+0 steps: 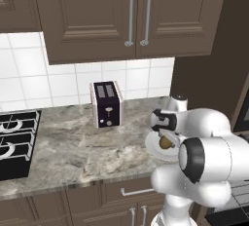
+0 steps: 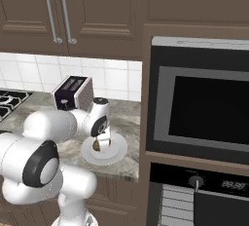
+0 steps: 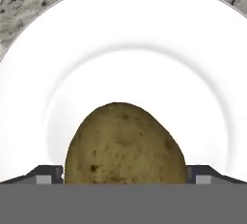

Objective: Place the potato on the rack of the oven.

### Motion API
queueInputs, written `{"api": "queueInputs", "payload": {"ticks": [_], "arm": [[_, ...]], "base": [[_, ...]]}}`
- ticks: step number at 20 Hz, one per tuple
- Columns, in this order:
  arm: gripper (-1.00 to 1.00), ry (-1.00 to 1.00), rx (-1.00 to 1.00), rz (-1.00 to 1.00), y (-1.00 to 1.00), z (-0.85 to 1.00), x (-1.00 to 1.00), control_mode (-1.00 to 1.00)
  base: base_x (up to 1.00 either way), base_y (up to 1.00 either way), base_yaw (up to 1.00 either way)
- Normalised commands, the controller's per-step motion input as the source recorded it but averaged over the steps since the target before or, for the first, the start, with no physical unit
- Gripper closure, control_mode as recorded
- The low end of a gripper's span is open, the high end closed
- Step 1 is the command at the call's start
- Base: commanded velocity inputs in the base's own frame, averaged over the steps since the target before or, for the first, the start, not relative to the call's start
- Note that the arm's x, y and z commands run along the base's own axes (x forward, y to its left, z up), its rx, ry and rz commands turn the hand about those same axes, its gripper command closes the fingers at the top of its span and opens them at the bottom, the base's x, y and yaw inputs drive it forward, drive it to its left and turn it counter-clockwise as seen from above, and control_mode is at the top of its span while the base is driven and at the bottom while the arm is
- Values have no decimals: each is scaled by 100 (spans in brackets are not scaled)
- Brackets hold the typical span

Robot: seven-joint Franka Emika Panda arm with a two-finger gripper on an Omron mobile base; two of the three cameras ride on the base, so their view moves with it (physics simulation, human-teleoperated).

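Observation:
The olive-brown potato (image 3: 125, 143) lies on a white plate (image 3: 123, 39) near the counter's right end. My gripper (image 3: 124, 178) points straight down over it, and its fingers (image 3: 49, 174) press against the potato's two sides, so it is shut on the potato. From the base, the potato (image 1: 165, 143) (image 2: 97, 145) shows just under the hand (image 2: 101, 122), resting on the plate (image 2: 118, 152). To the right, the dark wall oven (image 2: 206, 103) is set in brown cabinetry. Grey wire racks (image 2: 172, 205) show lower down.
A black-and-silver toaster (image 1: 106, 104) (image 2: 73, 92) stands at the back of the marble counter (image 1: 73, 147). A black cooktop (image 1: 14, 140) lies at the left. Brown wall cabinets (image 1: 129, 15) hang overhead. The counter ends just right of the plate, at the oven column.

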Motion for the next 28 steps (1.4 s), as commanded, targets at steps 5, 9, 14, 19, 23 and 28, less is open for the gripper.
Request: {"api": "queueInputs", "payload": {"ticks": [5, 9, 14, 19, 23, 28], "arm": [[-100, 0, 3, 0, 0, -27, 2, -100], [100, 0, 6, 0, 0, -26, -6, -100], [100, 0, 2, 0, 0, -17, -22, -100], [100, -2, -5, 0, 0, 26, -31, -100], [100, -9, -20, 0, 1, 98, -91, -100], [100, -3, -14, 0, 0, 100, -94, -100]], "base": [[0, 0, 0], [0, 0, 0], [0, 0, 0], [0, 0, 0], [0, 0, 0], [0, 0, 0]]}}
